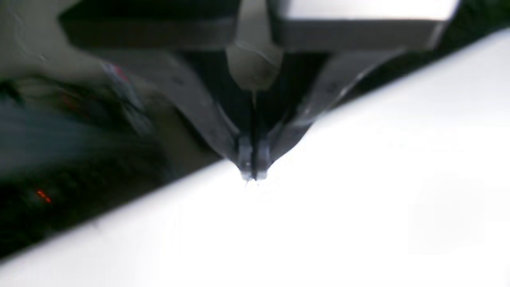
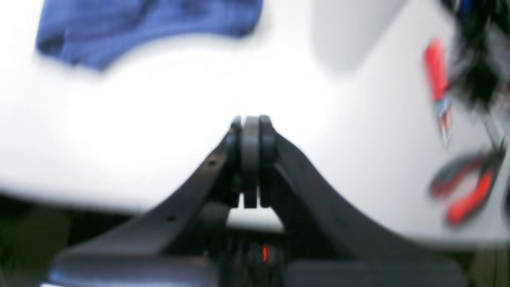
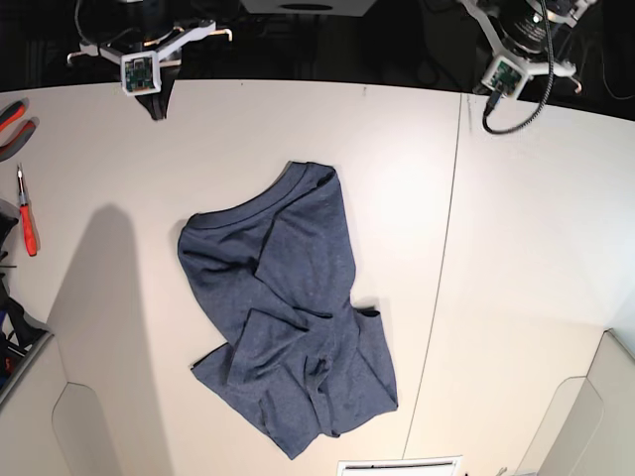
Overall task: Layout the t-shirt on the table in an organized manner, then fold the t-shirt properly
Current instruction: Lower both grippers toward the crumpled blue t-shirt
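At the centre of the base view, slightly left and low, the t-shirt [image 3: 283, 317] lay crumpled on the table [image 3: 516, 258], unfolded and twisted. Its plain hem curved toward the upper left of the heap; one lower portion was doubled over itself near the bottom of the frame. No lettering showed on the side facing up. A thin dark seam ran down the tabletop just right of the cloth, not touching it.

Both arms sat at the far edge, well apart from the shirt. Left gripper [image 1: 254, 175]: jaws pressed together, nothing between them, tips over the table edge at mid-frame in the left wrist view. In the base view that arm occupied the upper right corner, a black cable [image 3: 516, 109] looping below it.

Right gripper [image 2: 251, 131]: jaws likewise closed and empty, seen at centre of the right wrist view, with a blurred patch of the blue shirt in the upper left of that frame. Its arm stood in the upper left of the base view.

Along the left edge of the base view lay a red-handled screwdriver [image 3: 27, 223] and, above it, red-and-black pliers [image 3: 12, 124], both near the table's left margin.
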Robot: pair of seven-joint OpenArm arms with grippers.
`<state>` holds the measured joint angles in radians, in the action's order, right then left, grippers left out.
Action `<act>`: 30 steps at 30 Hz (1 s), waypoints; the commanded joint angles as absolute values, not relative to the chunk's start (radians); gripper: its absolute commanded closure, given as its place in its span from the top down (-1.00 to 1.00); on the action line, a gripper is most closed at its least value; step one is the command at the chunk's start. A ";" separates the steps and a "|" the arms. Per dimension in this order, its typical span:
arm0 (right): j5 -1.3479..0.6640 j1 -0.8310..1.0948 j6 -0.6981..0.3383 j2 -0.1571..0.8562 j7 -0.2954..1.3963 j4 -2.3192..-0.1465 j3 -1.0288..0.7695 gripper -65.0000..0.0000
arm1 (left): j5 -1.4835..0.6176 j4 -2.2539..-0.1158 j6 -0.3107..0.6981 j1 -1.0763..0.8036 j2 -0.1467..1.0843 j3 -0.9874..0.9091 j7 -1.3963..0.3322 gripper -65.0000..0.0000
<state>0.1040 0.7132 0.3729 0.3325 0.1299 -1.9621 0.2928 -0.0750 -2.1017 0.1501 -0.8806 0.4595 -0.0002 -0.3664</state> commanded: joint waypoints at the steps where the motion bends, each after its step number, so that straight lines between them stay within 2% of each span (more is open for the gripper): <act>1: 0.116 0.691 0.378 0.338 0.105 -1.979 0.292 -1.00 | -0.075 -2.117 0.142 -0.861 0.462 -0.020 -0.348 -1.00; 9: 0.113 0.413 0.378 0.337 0.105 -1.977 0.292 -1.00 | -0.074 -2.065 0.152 -0.627 0.413 -0.065 -0.348 -1.00; 16: 0.112 0.255 0.378 0.329 0.118 -1.918 0.292 -1.00 | -0.075 -1.884 0.279 -0.448 0.333 -0.065 -0.303 -1.00; 22: 0.112 0.135 0.375 0.292 0.122 -1.764 0.292 -1.00 | -0.081 -1.821 0.308 -0.345 0.275 -0.065 -0.277 -1.00; 26: 0.113 0.046 0.305 0.220 0.121 -1.607 0.292 -1.00 | -0.097 -1.813 0.419 -0.314 0.266 -0.062 -0.278 -1.00; 29: 0.112 -0.062 0.232 0.163 0.121 -1.473 0.292 -1.00 | -0.101 -1.811 0.443 -0.285 0.265 -0.028 -0.279 -1.00; 30: 0.112 -0.101 0.200 0.147 0.121 -1.430 0.292 -0.82 | -0.101 -1.811 0.442 -0.279 0.265 -0.010 -0.281 -1.00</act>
<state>0.0998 -0.0792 0.1917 0.1436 0.1528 -1.4082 0.2962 -0.0914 -1.7931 0.4355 -0.2817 0.2642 -0.0093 -0.3008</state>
